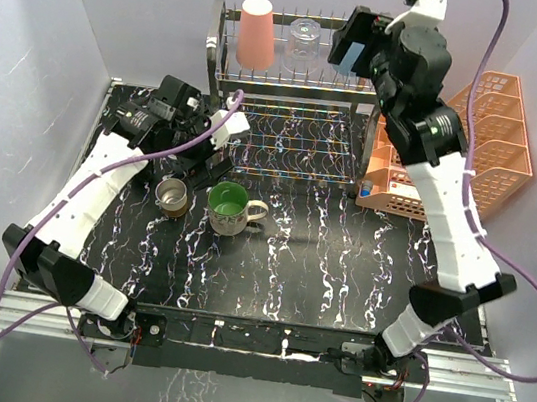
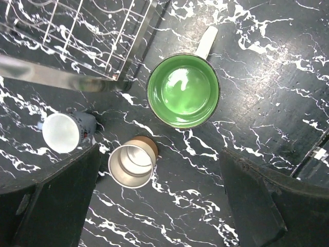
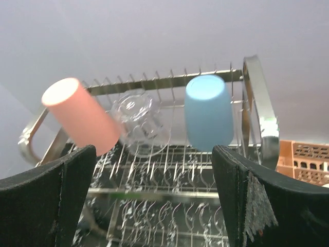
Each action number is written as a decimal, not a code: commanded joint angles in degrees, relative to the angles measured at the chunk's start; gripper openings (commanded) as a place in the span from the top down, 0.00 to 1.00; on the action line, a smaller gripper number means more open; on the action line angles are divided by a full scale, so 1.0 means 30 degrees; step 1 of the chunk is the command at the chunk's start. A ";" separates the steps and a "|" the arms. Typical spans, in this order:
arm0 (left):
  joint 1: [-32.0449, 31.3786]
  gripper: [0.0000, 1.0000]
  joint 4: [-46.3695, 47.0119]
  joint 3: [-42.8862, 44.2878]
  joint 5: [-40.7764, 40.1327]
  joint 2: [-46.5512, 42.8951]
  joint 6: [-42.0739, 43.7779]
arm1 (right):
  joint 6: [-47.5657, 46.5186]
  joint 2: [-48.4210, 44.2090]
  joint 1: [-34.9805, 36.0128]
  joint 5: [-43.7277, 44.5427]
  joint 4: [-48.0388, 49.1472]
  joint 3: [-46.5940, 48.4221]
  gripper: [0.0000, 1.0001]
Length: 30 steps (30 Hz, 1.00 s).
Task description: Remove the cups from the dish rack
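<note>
Left of the dish rack, the left gripper hangs over the black, white-veined table. Its fingers are spread wide and hold nothing.

Below it, just in front of the rack's left front corner, three unloaded cups stand close together but apart. A dark cup with a pale inside sits nearest the corner, and I cannot tell whether it is upright or tipped. Next comes a brownish metallic cup, shiny and straight-walled, then a cream mug with a glossy green inside and a looped handle.

The rack itself is bright chrome wire, two tiers of thin upright prongs. On its top tier, mouth down, are a matte salmon-pink tumbler leaning left, a clear glass and a smooth light-blue tumbler.

The right gripper faces that tier from the rack's right end, fingers parted and empty. It looks to be lining up on one of these three cups, probably the blue one. That tumbler sits off-centre toward the right finger, so the gripper should shift right until both fingers straddle it. It should then close gently on the mid-body and lift straight off the prongs, staying clear of the glass beside it.

Orange plastic lattice trays stand right of the rack.
</note>
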 commanded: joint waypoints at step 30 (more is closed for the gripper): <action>0.0062 0.03 -0.0058 -0.1225 -0.2024 -0.2652 -0.3561 | -0.3001 0.8782 -0.3950 -0.2811 0.3460 0.5876 0.15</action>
